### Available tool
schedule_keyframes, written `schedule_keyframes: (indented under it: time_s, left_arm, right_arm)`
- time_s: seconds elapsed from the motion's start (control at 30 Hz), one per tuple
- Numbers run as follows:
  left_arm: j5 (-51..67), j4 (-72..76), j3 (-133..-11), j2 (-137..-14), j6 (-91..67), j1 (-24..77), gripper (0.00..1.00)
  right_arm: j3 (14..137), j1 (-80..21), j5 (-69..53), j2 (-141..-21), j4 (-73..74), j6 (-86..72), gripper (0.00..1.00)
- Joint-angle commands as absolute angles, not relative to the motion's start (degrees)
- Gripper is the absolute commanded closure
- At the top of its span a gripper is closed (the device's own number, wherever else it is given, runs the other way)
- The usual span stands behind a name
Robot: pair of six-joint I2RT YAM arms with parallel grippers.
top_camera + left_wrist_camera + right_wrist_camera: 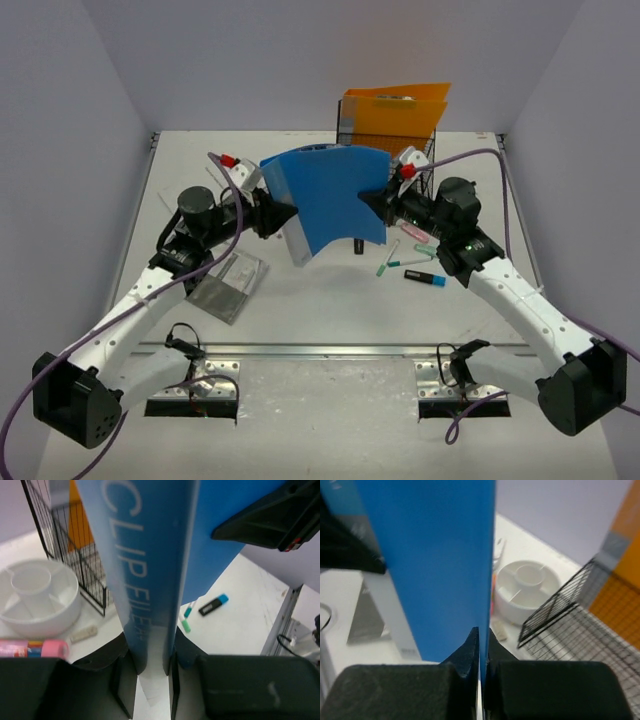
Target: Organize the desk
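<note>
A blue clip file [330, 200] hangs upright over the middle of the white desk [330, 310], held from both sides. My left gripper [283, 218] is shut on its spine end; in the left wrist view the spine [145, 580], lettered CLIP FILE, sits between both fingers of the left gripper [150, 661]. My right gripper [376, 201] is shut on the file's right edge. The right wrist view has the thin blue cover [435, 565] pinched tight in the right gripper [483, 641].
A black wire rack [420, 140] with an orange folder [395, 112] stands at the back right. A white round organiser [37, 597], a pink glue stick [35, 648], green markers [385, 265], a blue highlighter [425, 278] and a clear sleeve [230, 285] lie around. A silver rail [330, 350] runs along the near edge.
</note>
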State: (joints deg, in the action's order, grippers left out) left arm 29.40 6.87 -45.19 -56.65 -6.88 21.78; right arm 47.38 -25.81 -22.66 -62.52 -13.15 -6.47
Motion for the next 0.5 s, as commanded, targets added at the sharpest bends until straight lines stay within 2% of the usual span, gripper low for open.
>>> schedule_keyframes:
  time_s: [0.0, 0.17, 0.47]
  left_arm:
    - [18.77, 10.32, -58.26, -61.85, -8.73, 29.04, 1.00]
    - [9.59, 12.82, -71.38, -71.38, 2.62, 34.71, 1.00]
    - [4.24, 15.77, -91.62, -88.74, 12.59, 41.61, 1.00]
  right_arm:
    - [56.79, -26.81, -13.20, -62.11, -9.78, -10.41, 1.00]
    - [59.15, -26.81, -3.09, -62.32, -13.01, -6.33, 1.00]
    - [58.01, -26.65, 1.52, -63.49, -24.32, 3.50, 1.00]
